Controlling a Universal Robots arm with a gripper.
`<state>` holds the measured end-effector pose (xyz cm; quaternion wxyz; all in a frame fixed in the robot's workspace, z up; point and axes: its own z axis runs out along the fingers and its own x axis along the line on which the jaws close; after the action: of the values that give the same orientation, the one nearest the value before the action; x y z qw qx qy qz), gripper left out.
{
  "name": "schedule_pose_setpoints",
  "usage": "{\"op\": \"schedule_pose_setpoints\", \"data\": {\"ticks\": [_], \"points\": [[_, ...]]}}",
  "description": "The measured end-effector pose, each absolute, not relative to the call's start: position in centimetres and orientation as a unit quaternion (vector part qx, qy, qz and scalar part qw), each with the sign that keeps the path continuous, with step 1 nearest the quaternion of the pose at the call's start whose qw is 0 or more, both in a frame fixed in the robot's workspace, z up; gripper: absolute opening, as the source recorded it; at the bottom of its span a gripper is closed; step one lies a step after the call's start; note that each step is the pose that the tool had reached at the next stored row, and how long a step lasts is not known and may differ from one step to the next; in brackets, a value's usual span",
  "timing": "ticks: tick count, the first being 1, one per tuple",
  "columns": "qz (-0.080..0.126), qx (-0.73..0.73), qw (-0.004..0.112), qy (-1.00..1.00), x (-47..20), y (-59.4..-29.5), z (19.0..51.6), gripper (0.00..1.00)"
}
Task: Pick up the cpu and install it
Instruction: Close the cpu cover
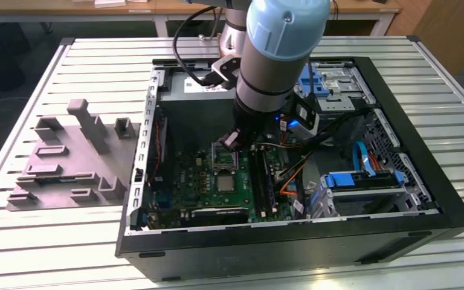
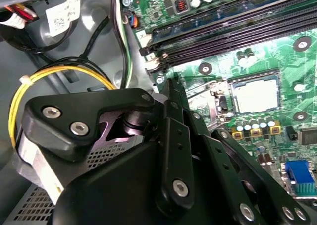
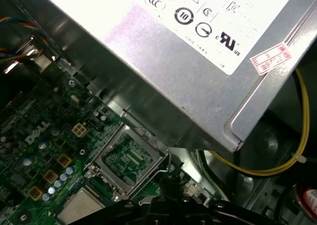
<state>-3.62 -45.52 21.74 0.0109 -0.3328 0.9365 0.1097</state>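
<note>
end effector (image 1: 230, 140) above motherboard (image 1: 191, 184), inside case (image 1: 425, 181).

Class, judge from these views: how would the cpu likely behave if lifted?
Probably stiff: the cpu looks a thin, flat, metal-topped square. Likely light, being far smaller than the power supply. Perhaps awkward to grasp: it lies flat, low in its socket.

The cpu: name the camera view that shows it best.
The second wrist view: the cpu lies seated on the green motherboard, whole top visible. The first wrist view catches a corner; the exterior view shows a small square.
</note>
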Motion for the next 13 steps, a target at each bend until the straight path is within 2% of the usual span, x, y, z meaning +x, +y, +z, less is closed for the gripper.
{"op": "schedule_pose_setpoints", "data": {"ticks": [4, 13], "points": [[0.132, -0.332, 0.019, 0.934, -3.63, -45.50, 21.59, 0.11], [0.133, -0.332, 0.019, 0.934, -3.62, -45.17, 21.25, 0.11]]}}
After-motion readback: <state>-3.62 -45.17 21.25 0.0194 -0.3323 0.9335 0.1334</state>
